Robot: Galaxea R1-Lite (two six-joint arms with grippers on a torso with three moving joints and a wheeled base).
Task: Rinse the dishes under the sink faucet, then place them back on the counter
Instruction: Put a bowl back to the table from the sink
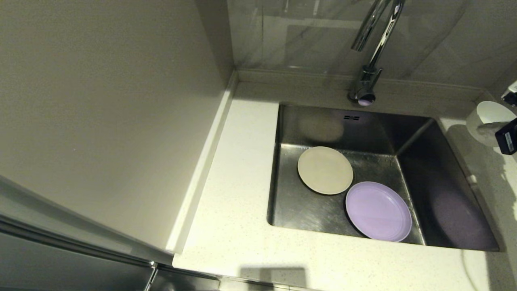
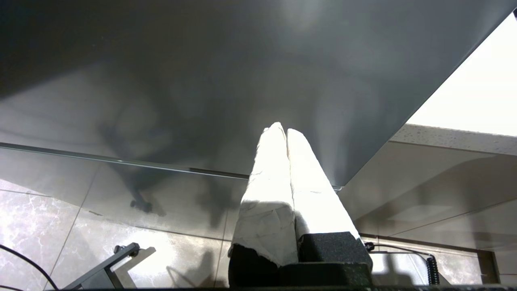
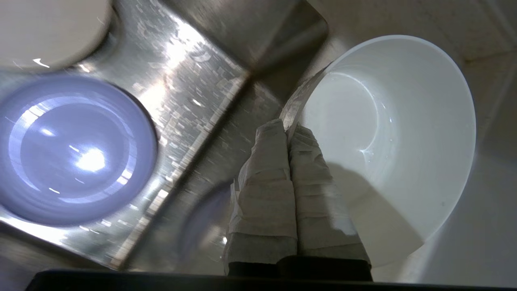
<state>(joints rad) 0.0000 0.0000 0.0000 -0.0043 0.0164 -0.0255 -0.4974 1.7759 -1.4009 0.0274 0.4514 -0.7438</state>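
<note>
The cream-beige plate [image 1: 325,170] and the lilac plate [image 1: 378,211] lie flat on the floor of the steel sink [image 1: 295,202], the lilac one nearer me and to the right. My right gripper [image 3: 288,130] is shut on the rim of the white bowl [image 3: 404,137], holding it at the sink's far right corner over the counter [image 1: 226,218]. In the head view the white bowl [image 1: 486,119] shows at the right edge with a dark part of that arm. The chrome faucet [image 1: 373,44] rises behind the sink. My left gripper [image 2: 281,130] is shut on nothing, low beside the cabinet.
A tall flat cabinet panel [image 1: 101,113] walls the counter's left side. A low raised back edge [image 1: 291,76] and tiled wall stand behind the sink. In the left wrist view there is tiled floor [image 2: 48,226] and a cable.
</note>
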